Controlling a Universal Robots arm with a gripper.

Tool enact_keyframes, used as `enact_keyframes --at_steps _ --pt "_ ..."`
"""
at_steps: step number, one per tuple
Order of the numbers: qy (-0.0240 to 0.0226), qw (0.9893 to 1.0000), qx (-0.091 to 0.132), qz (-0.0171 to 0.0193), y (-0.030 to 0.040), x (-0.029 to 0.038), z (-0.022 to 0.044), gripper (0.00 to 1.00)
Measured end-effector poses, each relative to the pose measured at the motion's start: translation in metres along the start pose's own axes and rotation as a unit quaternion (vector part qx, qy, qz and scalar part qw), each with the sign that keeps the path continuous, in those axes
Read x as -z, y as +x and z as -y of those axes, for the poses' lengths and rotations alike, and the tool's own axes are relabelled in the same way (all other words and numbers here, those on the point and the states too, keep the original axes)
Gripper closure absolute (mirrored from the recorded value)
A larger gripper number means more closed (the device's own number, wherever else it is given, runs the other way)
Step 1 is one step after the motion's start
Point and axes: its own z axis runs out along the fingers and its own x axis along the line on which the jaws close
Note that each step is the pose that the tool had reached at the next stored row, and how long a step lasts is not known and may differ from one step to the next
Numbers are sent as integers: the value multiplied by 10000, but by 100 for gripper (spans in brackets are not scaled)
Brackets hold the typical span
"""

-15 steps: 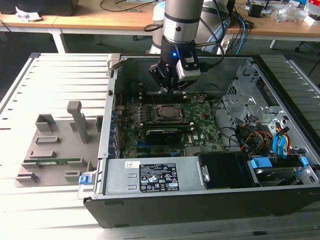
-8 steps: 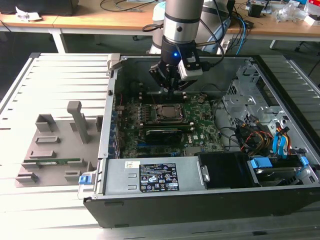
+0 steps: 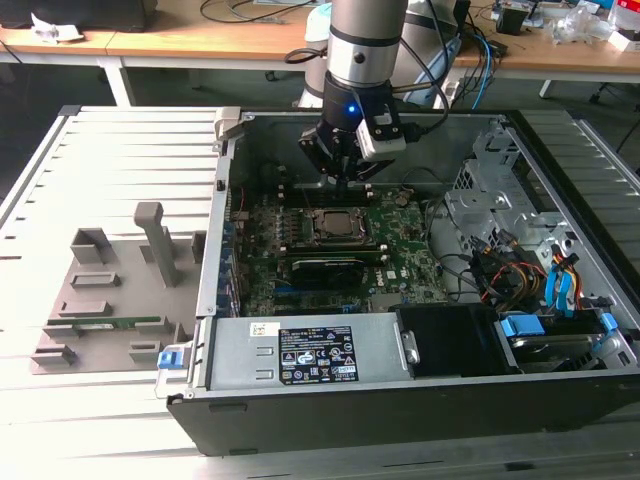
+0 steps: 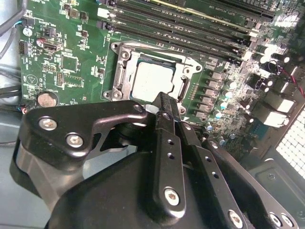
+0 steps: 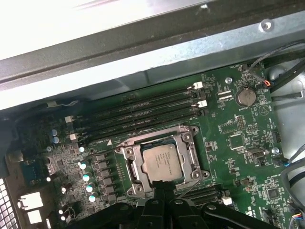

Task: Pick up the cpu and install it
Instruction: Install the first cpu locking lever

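My one pincer (image 3: 343, 172) above the motherboard (image 3: 400, 255), fingers pressed together, empty, one cpu (image 5: 161, 161) seated in one socket (image 5: 162, 162), four memory slots (image 5: 143, 114) beside it

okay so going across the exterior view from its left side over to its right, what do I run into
Grey fixture tray → computer case's near-left wall → cpu seated in its socket, with the gripper hanging just behind it → silver drive cage → blue drive latches.
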Motion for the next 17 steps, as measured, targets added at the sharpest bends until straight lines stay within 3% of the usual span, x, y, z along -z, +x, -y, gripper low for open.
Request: enact_keyframes --at_steps 5,10,17 --pt "6 9994 352 20 0 0 0 89" --pt "9 9987 515 29 0 0 0 89" --pt "14 9966 819 45 0 0 0 89"
